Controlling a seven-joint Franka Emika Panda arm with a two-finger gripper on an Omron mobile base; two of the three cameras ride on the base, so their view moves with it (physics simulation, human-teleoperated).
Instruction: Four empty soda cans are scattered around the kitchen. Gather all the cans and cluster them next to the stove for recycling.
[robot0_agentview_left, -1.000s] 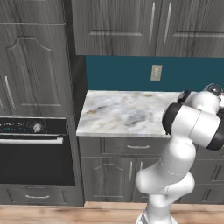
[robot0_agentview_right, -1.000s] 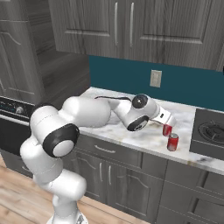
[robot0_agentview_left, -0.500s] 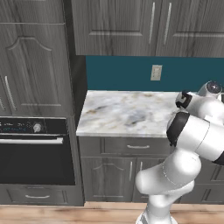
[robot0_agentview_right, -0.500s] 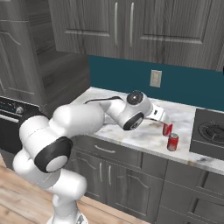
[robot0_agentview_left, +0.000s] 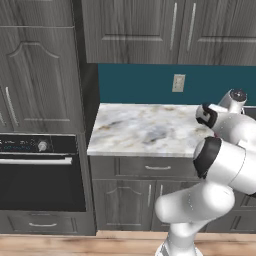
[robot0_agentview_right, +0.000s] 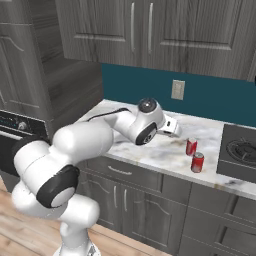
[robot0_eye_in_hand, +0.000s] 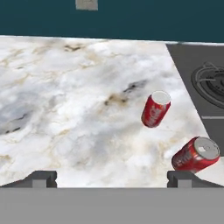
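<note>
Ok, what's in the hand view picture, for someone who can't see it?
Two red soda cans stand on a marble counter, close together but apart, just left of the dark stove. The open hand hovers empty near them, and a teal wall runs behind the counter.

two soda cans (robot0_agentview_right: 191, 146) (robot0_agentview_right: 197, 162) upright on counter (robot0_agentview_right: 150, 150), just left of stove (robot0_agentview_right: 239, 152); oven (robot0_agentview_left: 40, 172) left of counter.

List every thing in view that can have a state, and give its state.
gripper: open, empty, above the counter
far soda can: upright on the counter, beside the stove
near soda can: upright on the counter, beside the stove
stove: burners unlit
oven: door shut
upper cabinets: doors shut
</note>
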